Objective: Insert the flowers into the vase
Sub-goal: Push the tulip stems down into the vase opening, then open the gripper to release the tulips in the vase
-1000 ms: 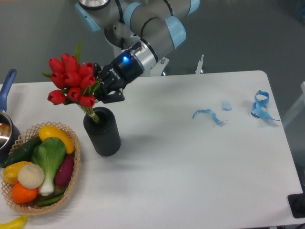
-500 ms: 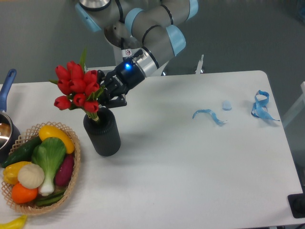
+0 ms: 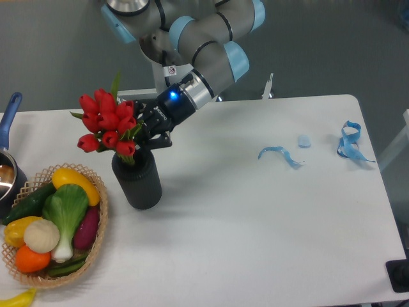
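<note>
My gripper (image 3: 142, 130) grips the flowers (image 3: 107, 123) by their stems, the red heads leaning left above the mouth of the vase (image 3: 137, 178), stems reaching into it. The vase stands near the table's (image 3: 255, 224) left edge, just beside a wicker basket (image 3: 96, 240) of toy vegetables.

A white table (image 3: 255, 211) with rounded corners is seen filling most of the view. Behind it, a plain grey-green backdrop (image 3: 332, 45) is shown. Even, soft light is cast across the tabletop, and a darker strip is glimpsed past the right edge.
</note>
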`<state>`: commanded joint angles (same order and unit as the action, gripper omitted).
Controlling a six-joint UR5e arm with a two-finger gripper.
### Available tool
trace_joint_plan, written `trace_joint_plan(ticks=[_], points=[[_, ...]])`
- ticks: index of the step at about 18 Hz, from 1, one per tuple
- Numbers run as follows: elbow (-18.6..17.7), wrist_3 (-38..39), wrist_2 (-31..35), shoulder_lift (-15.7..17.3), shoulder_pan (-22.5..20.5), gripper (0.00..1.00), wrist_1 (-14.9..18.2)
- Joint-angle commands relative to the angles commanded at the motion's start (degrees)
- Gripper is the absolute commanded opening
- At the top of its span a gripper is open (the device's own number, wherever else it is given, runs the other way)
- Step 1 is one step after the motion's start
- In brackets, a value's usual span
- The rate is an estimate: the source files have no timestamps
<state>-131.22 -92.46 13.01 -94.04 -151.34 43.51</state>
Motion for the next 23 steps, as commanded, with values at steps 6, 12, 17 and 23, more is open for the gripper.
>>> trace_joint_plan(ticks=[6, 12, 17, 23], points=[[-0.7, -0.09, 0.0, 0.0, -1.41, 0.54, 0.0], [-0.7, 0.0, 0.0, -0.35, -1.41, 0.63, 0.09], [-0.97, 0.52, 0.0, -0.35, -1.67, 0.87, 0.26], [-1.76, 0.79, -0.09, -0.26, -4.31, 1.0, 0.35]])
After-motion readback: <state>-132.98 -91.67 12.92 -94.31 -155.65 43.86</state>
